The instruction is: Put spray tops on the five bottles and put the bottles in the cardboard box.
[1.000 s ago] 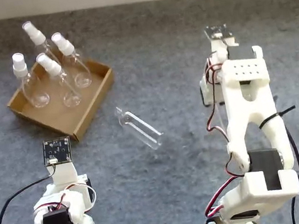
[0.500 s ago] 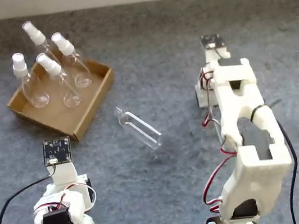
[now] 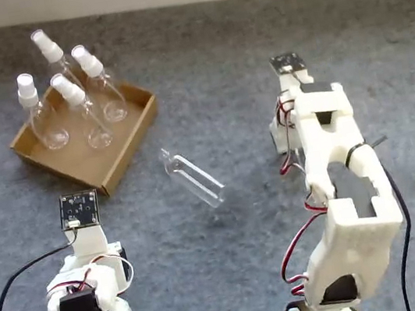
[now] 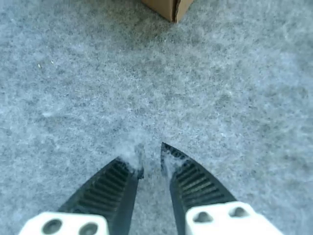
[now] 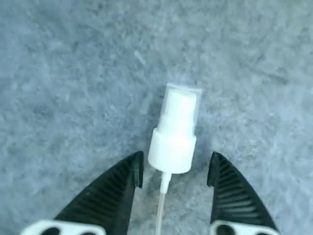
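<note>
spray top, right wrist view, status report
Right gripper open, straddling the spray top lying on the carpet. Left gripper narrowly open, empty. Uncapped bottle lying beside the cardboard box. Nothing blocking the top.

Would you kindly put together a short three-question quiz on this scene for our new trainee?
1. How many capped bottles are in the cardboard box?
2. True or false: the right tool is shut on the spray top.
3. Where is the uncapped bottle? A) in the box B) lying on the carpet between the arms C) standing upright beside the box
Key: 1) Four. 2) False: its fingers are open, one on each side of the spray top. 3) B.
</note>
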`<move>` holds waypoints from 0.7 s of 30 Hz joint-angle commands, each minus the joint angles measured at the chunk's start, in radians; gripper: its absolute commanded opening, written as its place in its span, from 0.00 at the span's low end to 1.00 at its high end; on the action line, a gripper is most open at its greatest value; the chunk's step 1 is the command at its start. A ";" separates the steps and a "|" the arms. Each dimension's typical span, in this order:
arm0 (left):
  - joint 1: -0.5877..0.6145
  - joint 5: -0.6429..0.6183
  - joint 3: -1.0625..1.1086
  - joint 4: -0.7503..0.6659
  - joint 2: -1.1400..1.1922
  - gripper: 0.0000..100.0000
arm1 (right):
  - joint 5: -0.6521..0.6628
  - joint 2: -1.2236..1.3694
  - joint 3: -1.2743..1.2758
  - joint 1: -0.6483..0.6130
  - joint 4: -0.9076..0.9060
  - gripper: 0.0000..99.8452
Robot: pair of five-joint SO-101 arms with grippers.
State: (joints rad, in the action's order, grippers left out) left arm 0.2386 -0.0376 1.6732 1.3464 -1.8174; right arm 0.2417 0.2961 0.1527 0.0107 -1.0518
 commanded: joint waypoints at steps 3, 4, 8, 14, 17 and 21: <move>0.008 0.008 0.021 0.006 -0.004 0.01 | 0.018 -0.108 -0.061 0.008 0.015 0.19; 0.008 0.008 0.021 0.006 -0.004 0.01 | 0.018 -0.110 -0.061 0.008 0.013 0.19; 0.008 0.008 0.021 0.006 -0.004 0.01 | 0.018 -0.111 -0.061 0.008 0.013 0.19; 0.008 0.008 0.021 0.006 -0.004 0.01 | 0.020 -0.108 -0.062 0.008 0.031 0.19; 0.008 0.008 0.021 0.006 -0.004 0.01 | 0.020 -0.101 -0.061 0.008 0.071 0.19; 0.008 0.008 0.021 0.006 -0.004 0.01 | 0.020 -0.101 -0.061 0.008 0.077 0.19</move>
State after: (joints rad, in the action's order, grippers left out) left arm 0.2386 -0.0376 1.6732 1.3464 -1.8174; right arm 0.2493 0.2486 0.1527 0.0107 -1.0012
